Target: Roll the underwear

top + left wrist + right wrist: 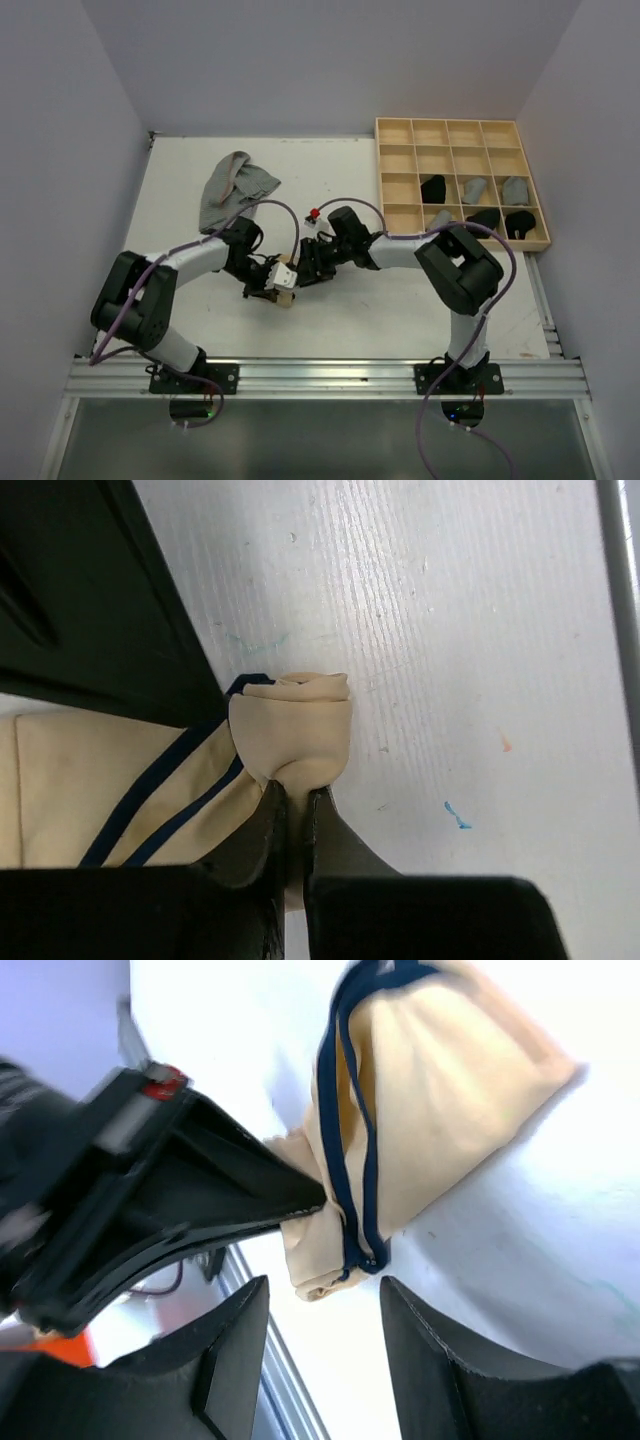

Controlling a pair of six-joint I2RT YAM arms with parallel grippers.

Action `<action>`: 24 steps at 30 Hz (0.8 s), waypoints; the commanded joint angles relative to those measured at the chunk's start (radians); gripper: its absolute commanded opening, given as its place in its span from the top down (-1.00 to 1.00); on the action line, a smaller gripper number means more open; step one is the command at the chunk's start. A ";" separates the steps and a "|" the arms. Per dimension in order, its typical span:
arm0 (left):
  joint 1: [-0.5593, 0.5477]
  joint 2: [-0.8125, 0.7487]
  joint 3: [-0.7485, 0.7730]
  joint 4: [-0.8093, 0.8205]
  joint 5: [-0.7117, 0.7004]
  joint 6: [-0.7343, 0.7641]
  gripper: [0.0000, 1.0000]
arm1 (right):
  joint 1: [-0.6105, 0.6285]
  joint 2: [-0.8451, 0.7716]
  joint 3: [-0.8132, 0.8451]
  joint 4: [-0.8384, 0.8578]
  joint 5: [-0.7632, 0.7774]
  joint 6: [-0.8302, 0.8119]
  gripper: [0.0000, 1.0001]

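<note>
A tan-beige underwear [120, 780] with dark trim lies on the white table, its end wound into a small roll [295, 725]. My left gripper [295, 792] is shut on the cloth just behind that roll. From the right wrist view the same underwear [450, 1090] lies pinched in the left gripper's fingers [230, 1195]. My right gripper [322, 1290] is open just short of its lower end, with nothing between the jaws. From above, both grippers meet at mid-table, the left gripper [272, 283] and the right gripper [305, 268], with the tan underwear [286, 297] between them.
A loose grey underwear [232, 188] lies crumpled at the back left. The pale wooden grid tray [462, 121] stands at the back right, with several rolled black and grey pieces [476, 188] in its lower cells. A small red item [313, 213] sits on the right gripper.
</note>
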 commanded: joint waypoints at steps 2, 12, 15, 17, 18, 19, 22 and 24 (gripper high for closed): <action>0.088 0.225 0.094 -0.269 -0.070 0.051 1.00 | -0.007 -0.154 0.054 -0.192 0.216 -0.148 -0.04; 0.143 0.621 0.483 -0.558 -0.002 0.100 1.00 | 0.016 -0.407 -0.154 -0.116 0.333 -0.349 -0.04; 0.157 0.716 0.590 -0.656 0.041 0.146 0.89 | 0.077 -0.430 -0.141 -0.171 0.408 -0.465 -0.10; 0.160 0.735 0.623 -0.669 0.053 0.134 0.87 | 0.149 -0.416 -0.099 -0.192 0.484 -0.528 -0.14; 0.160 0.747 0.646 -0.669 0.054 0.131 0.87 | 0.177 -0.398 -0.082 -0.220 0.514 -0.595 -0.15; 0.160 0.753 0.655 -0.669 0.054 0.120 0.86 | 0.229 -0.383 -0.053 -0.220 0.544 -0.625 -0.16; 0.160 0.761 0.671 -0.669 0.054 0.109 0.82 | 0.285 -0.331 -0.022 -0.173 0.626 -0.735 -0.19; 0.160 0.764 0.677 -0.670 0.051 0.106 0.81 | 0.318 -0.306 0.000 -0.127 0.670 -0.801 -0.22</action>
